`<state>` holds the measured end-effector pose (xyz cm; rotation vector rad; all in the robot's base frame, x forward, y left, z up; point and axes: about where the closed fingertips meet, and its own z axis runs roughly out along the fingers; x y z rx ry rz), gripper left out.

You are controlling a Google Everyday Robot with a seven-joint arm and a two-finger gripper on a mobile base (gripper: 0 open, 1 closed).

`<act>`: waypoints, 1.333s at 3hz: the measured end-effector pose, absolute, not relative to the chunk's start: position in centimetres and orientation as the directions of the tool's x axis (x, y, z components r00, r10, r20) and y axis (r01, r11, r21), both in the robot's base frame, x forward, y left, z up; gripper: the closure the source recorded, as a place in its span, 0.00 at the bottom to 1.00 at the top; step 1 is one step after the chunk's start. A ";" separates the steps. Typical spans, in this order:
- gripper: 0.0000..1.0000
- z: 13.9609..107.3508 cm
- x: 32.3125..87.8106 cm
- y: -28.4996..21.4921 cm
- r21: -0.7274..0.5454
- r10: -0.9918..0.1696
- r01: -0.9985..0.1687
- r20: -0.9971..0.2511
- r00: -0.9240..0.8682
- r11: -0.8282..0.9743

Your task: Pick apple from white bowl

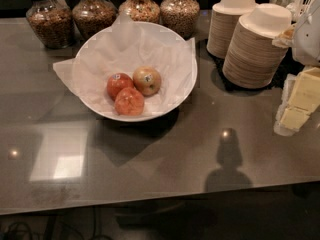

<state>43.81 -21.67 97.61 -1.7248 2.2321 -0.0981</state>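
The white bowl [186, 59] is wide and shallow, lined with crinkled white paper, and stands at the back middle of the dark counter. Three apples lie in it. The apple [147, 80] is the palest, yellowish-green with a reddish blush and a small sticker, and sits at the right of the group. Two redder apples [119, 84] [129, 101] lie touching it on its left and front. My gripper [307, 36] shows as a white shape with a pale yellow finger at the right edge, far to the right of the bowl and well apart from the apples.
Several glass jars of grain [50, 19] stand behind the bowl. Two stacks of beige paper bowls [255, 46] stand at its right. The pale yellow thing at the right edge is my gripper's finger. The counter's front edge [150, 204] runs along the bottom.
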 end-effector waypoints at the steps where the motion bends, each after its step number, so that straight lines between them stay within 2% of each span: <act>1: 0.00 97.6 43.8 -21.7 -0.245 -0.953 -0.931 -0.207 -0.221 0.269; 2: 0.00 97.5 44.6 -20.9 -0.254 -0.956 -0.934 -0.218 -0.196 0.250; 3: 0.00 97.2 46.9 -17.4 -0.255 -0.963 -0.955 -0.258 -0.085 0.152; 4: 0.00 97.2 46.9 -17.4 -0.255 -0.963 -0.955 -0.258 -0.085 0.152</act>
